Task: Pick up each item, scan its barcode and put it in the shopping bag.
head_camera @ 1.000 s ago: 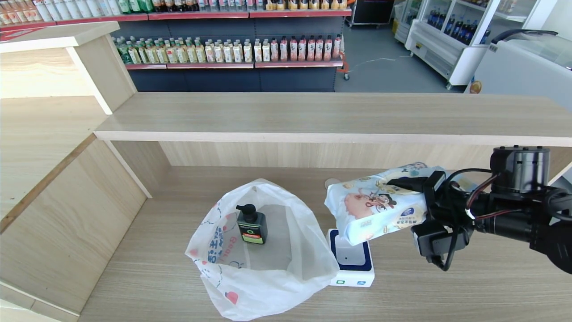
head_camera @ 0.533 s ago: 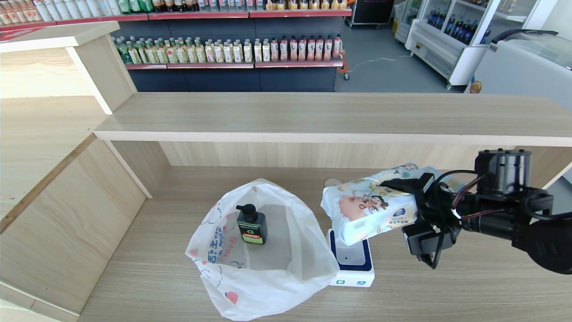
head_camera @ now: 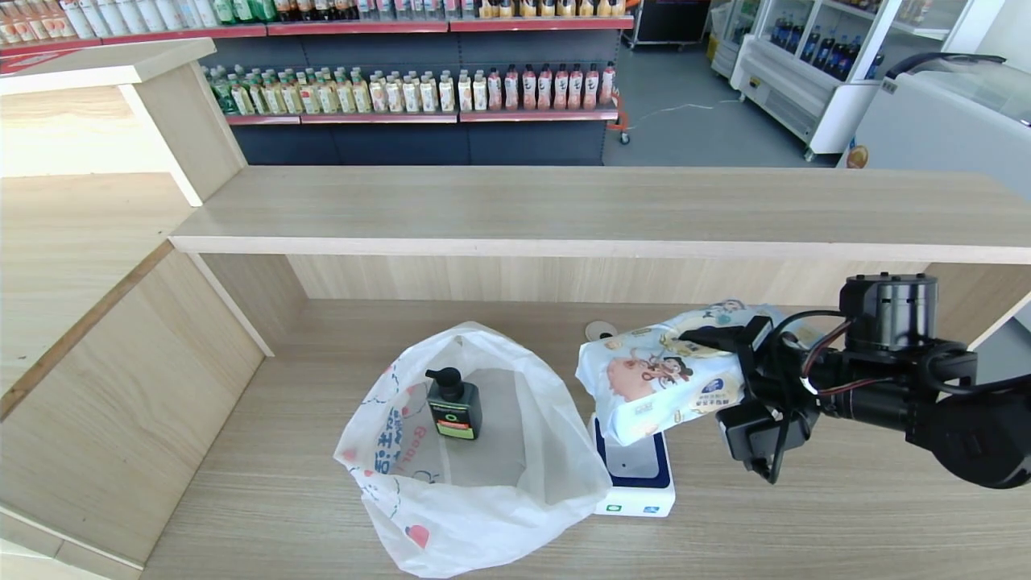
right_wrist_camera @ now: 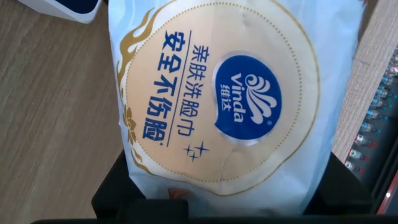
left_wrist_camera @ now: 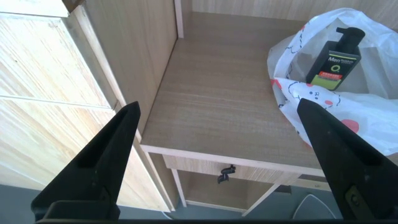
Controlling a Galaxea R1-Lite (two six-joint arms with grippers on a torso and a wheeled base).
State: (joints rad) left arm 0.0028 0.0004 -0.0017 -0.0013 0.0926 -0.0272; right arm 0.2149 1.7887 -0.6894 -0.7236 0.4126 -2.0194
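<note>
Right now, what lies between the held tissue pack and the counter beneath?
The barcode scanner, on the counter under the pack's lower end, in the head view.

wood counter [head_camera: 564,209] | drink shelves [head_camera: 419,93] bkgd | fridge [head_camera: 813,72] far rt | chest freezer [head_camera: 950,113]

From my station I saw a light wood-grain counter [head_camera: 805,515] with a raised ledge along its far side. A thin white plastic shopping bag [head_camera: 483,515] with red and blue print sat on it left of centre, its mouth sagging wide open. A flat white-and-blue barcode scanner [head_camera: 636,483] lay against the bag's right edge. A small pale round disc [head_camera: 598,329] rested farther back, behind the scanner and near the rear wall.
</note>
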